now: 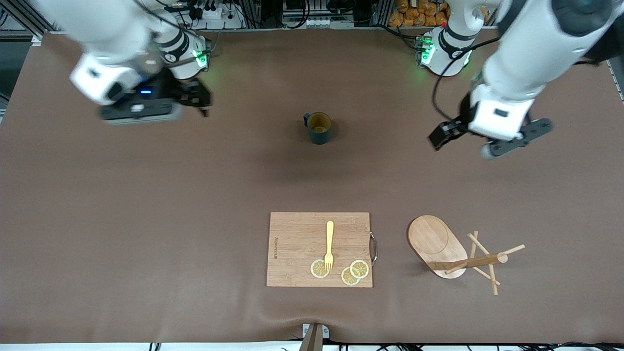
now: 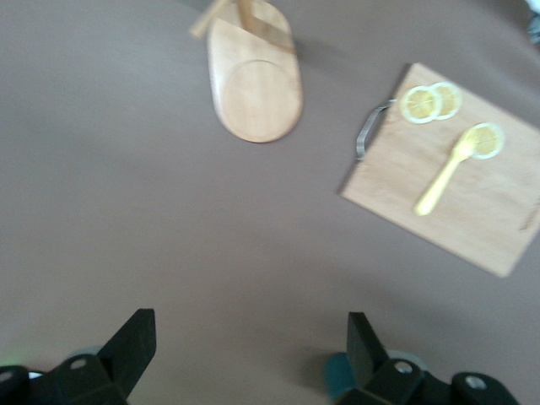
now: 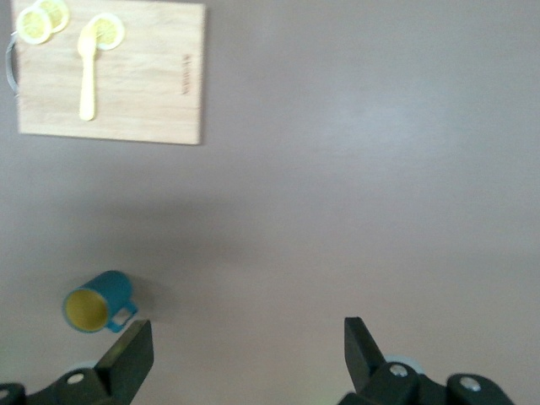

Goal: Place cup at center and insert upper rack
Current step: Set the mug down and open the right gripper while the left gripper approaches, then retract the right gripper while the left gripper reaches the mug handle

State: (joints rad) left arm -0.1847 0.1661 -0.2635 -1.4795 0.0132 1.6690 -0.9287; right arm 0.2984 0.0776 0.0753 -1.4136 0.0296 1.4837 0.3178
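The cup (image 1: 319, 127), dark teal with a yellow inside, stands upright in the middle of the table; it also shows in the right wrist view as the cup (image 3: 93, 305), and a teal edge of the cup (image 2: 336, 377) peeks past a finger in the left wrist view. The upper rack (image 1: 437, 241) stands upright on its base, nearer to the front camera than the cup, toward the left arm's end; its oval base (image 2: 257, 93) faces the left wrist camera. My left gripper (image 1: 441, 135) hangs open and empty over bare table beside the cup. My right gripper (image 1: 202, 101) hangs open and empty over the table toward the right arm's end.
A rectangular wooden cutting board (image 1: 297, 243) with a metal handle lies beside the rack, nearer to the front camera than the cup. On it rest a yellow fork (image 1: 329, 243) and three lemon slices (image 1: 359, 268). Brown cloth covers the table.
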